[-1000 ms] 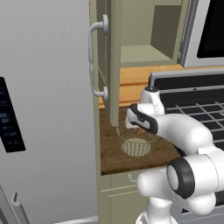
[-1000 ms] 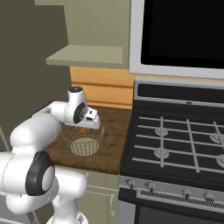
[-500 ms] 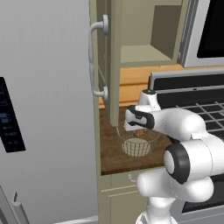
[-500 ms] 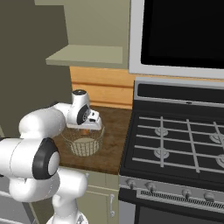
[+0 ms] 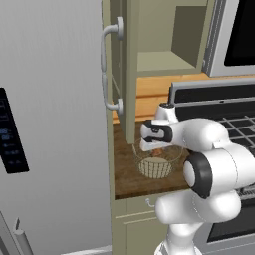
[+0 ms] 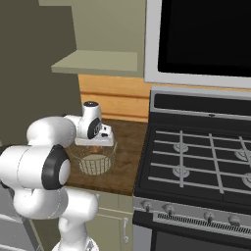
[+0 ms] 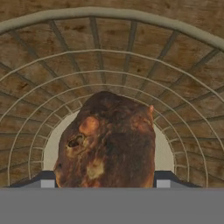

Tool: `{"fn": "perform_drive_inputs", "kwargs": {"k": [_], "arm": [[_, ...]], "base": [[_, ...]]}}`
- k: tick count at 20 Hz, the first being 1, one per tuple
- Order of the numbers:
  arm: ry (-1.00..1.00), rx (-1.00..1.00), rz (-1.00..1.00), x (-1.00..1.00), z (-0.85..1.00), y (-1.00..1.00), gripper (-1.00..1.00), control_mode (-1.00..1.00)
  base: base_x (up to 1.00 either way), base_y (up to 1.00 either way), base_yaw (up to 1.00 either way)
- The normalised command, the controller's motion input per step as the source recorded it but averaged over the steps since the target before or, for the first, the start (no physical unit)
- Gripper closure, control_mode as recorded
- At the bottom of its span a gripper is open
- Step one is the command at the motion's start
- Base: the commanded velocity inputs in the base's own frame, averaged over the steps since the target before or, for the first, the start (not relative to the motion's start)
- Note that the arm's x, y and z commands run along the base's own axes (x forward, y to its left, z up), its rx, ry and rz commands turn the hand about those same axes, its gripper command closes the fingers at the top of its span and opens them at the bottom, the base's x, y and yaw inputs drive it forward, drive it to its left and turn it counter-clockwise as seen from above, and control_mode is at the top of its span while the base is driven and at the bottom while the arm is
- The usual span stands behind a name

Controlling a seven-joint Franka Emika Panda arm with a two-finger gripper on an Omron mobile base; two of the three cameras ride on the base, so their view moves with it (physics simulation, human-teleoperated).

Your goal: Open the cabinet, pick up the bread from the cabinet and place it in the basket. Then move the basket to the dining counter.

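bread held over the basket, not yet let go

in the hand view the bread [image 7: 107, 140] sits between the two finger tips, the gripper [image 7: 105, 183] clamped on its sides, with the wire ribs and pale base of the basket [image 7: 183, 78] directly beneath it; from the base views the gripper [image 5: 155, 144] hangs just above the basket [image 5: 155, 164], which stands on the short dark wood worktop [image 5: 124, 174] next to the stove [image 6: 196, 162], below the open cabinet [image 5: 149, 60]. the bread looks like a light, crusty, lumpy thing, probably a bit crushable, so a gentle hold across its widest middle suits it. the basket looks light and stiff but open-meshed, likely to slide; its rim seems the sensible place to pinch for the carry to the dining counter
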Motion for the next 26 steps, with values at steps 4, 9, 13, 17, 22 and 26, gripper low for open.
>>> {"fn": "perform_drive_inputs", "kwargs": {"k": [4, 9, 13, 17, 22, 26], "arm": [[0.00, 0.00, 0.07, 0.19, -0.06, 0.00, 1.00, -1.00], [0.01, 0.00, 0.07, 0.05, -0.05, 0.00, -1.00, -1.00], [0.00, 0.00, 0.06, 0.17, 0.00, 0.00, -1.00, -1.00], [0.00, 0.00, 0.06, -0.01, 0.00, 0.00, -1.00, -1.00], [0.00, 0.00, 0.05, -0.18, 0.18, 0.00, -1.00, -1.00], [0.00, 0.00, 0.05, -0.53, 0.54, -0.05, -1.00, -1.00]], "base": [[0.00, 0.00, 0.00], [0.00, 0.00, 0.00], [0.00, 0.00, 0.00], [0.00, 0.00, 0.00], [0.00, 0.00, 0.00], [0.00, 0.00, 0.00]]}}
